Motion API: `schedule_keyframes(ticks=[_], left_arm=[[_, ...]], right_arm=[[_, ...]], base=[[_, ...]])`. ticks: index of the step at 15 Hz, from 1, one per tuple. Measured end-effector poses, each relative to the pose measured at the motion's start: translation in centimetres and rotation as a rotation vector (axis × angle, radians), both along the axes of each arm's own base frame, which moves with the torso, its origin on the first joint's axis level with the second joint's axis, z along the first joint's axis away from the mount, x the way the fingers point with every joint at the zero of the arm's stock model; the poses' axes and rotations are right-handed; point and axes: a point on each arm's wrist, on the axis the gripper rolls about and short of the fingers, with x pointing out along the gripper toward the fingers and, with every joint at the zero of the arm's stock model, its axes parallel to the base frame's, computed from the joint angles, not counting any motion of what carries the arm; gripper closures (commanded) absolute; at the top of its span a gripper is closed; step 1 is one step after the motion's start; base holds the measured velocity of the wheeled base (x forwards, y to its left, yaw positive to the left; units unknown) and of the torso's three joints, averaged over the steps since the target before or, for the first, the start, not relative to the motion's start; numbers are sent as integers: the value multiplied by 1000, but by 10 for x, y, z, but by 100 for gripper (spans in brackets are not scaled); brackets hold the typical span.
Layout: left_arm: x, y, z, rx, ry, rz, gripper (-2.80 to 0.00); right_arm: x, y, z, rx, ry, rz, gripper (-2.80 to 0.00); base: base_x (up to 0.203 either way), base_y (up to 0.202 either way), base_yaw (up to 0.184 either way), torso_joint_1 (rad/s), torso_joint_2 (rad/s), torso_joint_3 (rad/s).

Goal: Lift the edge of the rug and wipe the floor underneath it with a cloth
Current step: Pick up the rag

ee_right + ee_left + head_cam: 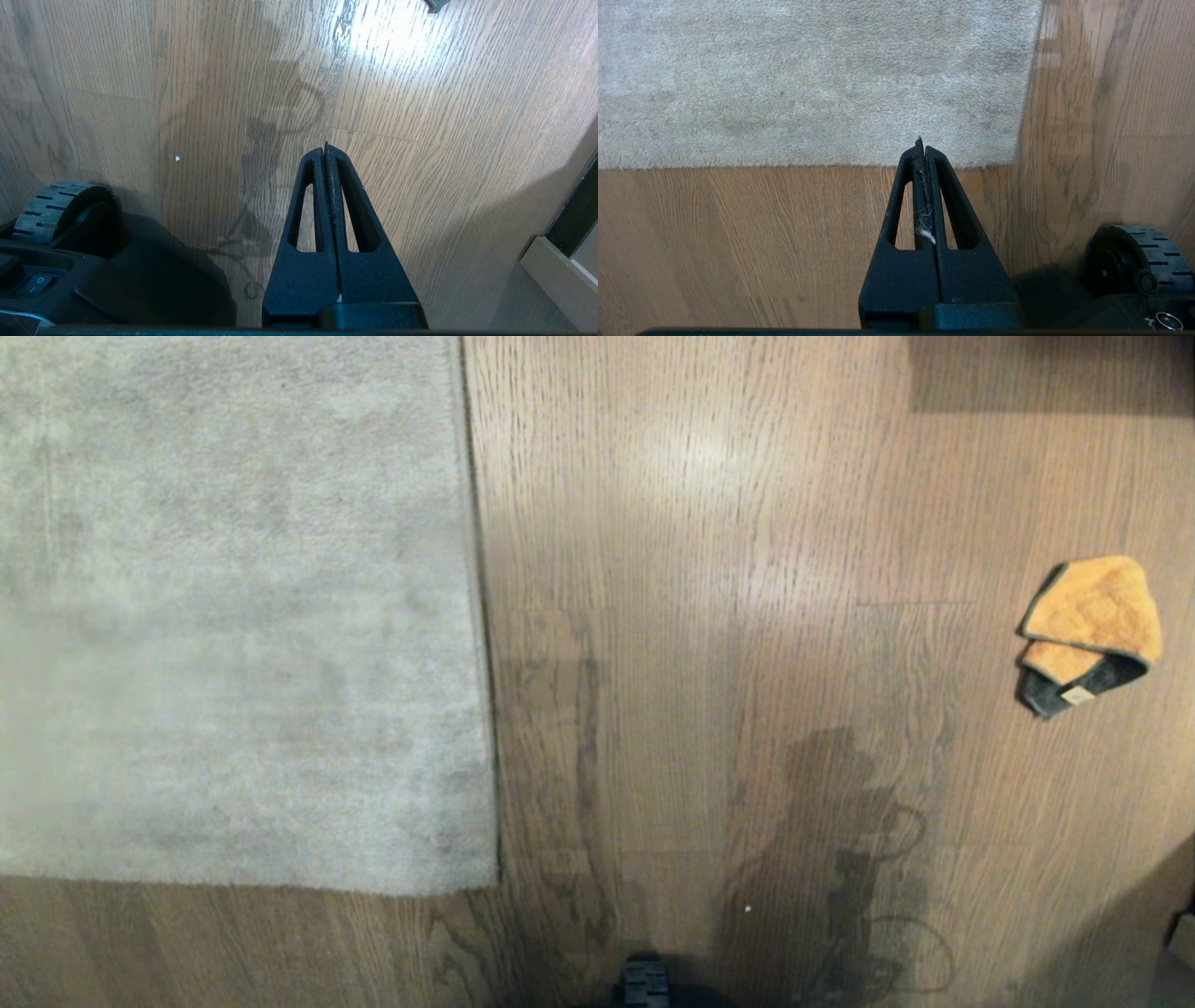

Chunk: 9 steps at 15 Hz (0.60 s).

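On the left half of the head view, a large light grey rug (233,616) lies flat on the floor (700,663), which is brown wood-grain planks with darker streaks. The rug edge (481,616) runs straight up the picture and turns at a corner (493,887) near the bottom, with bare planks showing along both sides of that corner. Well apart from the rug, far over on the right side of the floor, rests the cloth (1092,630), a small fluffy orange rag folded over on itself, with dark trim and a pale tag at its lower end. Neither arm appears in the head view; only a wheel of the robot's base at the bottom edge and a dark shadow of the robot across the planks near the bottom. In the left wrist view, the left gripper (921,142) hangs above the floor just by the rug corner, its two black fingers pressed tightly together and holding nothing, with a wisp of white fluff caught between them. In the right wrist view, the right gripper (325,147) hovers over bare planks, likewise clenched and empty. A ridged black wheel (46,210) of the robot's base sits on the floor beside it.
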Motion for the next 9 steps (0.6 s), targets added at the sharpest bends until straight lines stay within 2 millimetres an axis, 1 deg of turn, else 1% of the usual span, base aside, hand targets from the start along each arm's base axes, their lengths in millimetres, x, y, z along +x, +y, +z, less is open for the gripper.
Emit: schedule_keyframes(ticks=[4,9], left_arm=[[0,0,0,0,0,0,0],[0,0,0,0,0,0,0]], right_arm=[[0,0,2,0,-2,2,0],[2,1,22,21,-4,37,0]], base=[[0,0,0,0,0,0],[0,0,0,0,0,0]])
